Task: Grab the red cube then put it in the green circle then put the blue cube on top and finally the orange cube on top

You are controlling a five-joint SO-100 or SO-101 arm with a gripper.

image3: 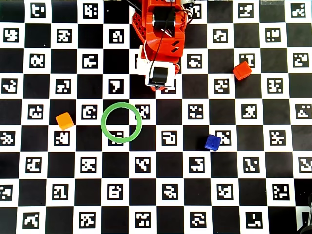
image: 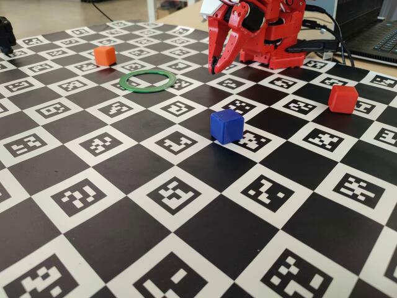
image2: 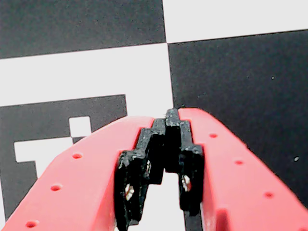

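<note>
The red cube [image: 343, 98] [image3: 242, 71] sits at the right of the board, clear of everything. Nearer the middle, the blue cube [image: 226, 126] [image3: 212, 142] rests on the checker pattern. At the far left stands the orange cube [image: 105, 55] [image3: 64, 120]. The green circle [image: 147, 90] [image3: 103, 123] lies flat between the orange cube and the arm, with nothing inside it. My gripper [image: 215, 67] [image2: 171, 115] hangs tips-down close to the arm's base, just above the board and behind the ring. It is shut, black fingertips meeting, with nothing held.
The red arm base [image: 279, 37] [image3: 158, 29] stands at the back edge of the marker checkerboard [image: 186, 205]. A laptop [image: 378, 37] and cables lie behind the board on the right in the fixed view. A dark object [image: 5, 34] sits at its back-left corner.
</note>
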